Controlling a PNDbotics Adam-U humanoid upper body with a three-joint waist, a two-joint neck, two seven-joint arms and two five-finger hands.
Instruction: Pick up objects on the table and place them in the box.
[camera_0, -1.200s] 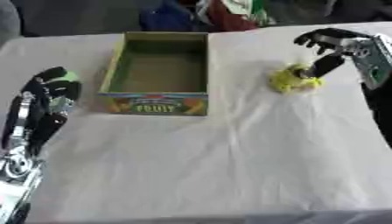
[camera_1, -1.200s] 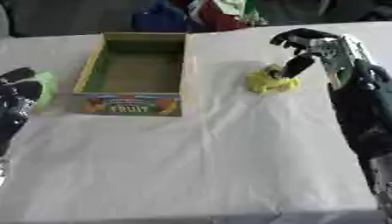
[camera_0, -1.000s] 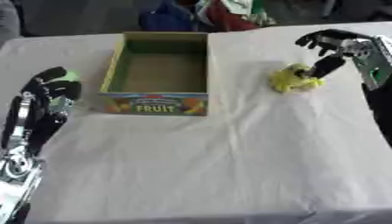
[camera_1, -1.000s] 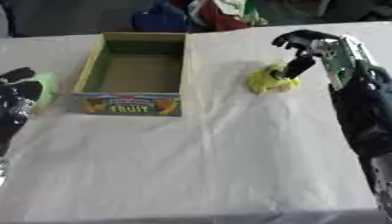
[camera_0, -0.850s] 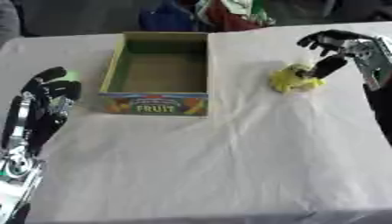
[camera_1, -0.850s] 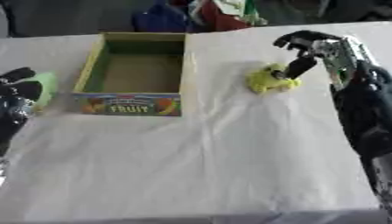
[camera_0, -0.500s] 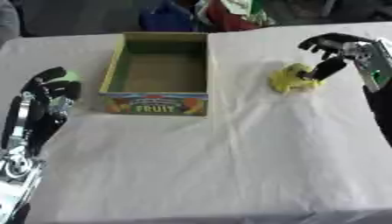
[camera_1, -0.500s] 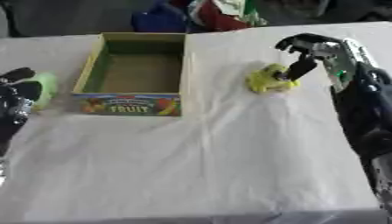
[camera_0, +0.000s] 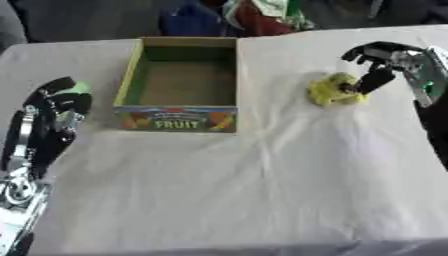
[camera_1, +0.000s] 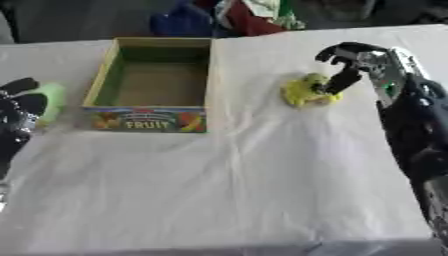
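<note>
Black and silver, the right hand (camera_0: 385, 62) arches over the yellow object (camera_0: 333, 89), fingers curled above it and the thumb reaching down to touch its right side; it looks like a grasp being formed, not one closed, since the object sits on the white cloth of the surface (camera_0: 262, 190) and I cannot see fingers wrapped round it. So the step in hand, as I judge it, is the pick of this first item. The next move calls for closing on the lumpy yellow thing, lifting it clear and carrying it leftward to the box (camera_0: 180, 120), which stands well apart with its "FRUIT" front facing the robot and nothing visible inside. Further out, the left hand (camera_0: 54, 112) rests idle near the left edge, its fingers bent in a curl and holding nothing. Just beyond it lies a pale green object (camera_1: 48, 101): the right eye view shows it as a rounded shape beside the box, while the left eye view shows only a sliver above the fingertips. The left eye view, in turn, shows far more of the left arm.
</note>
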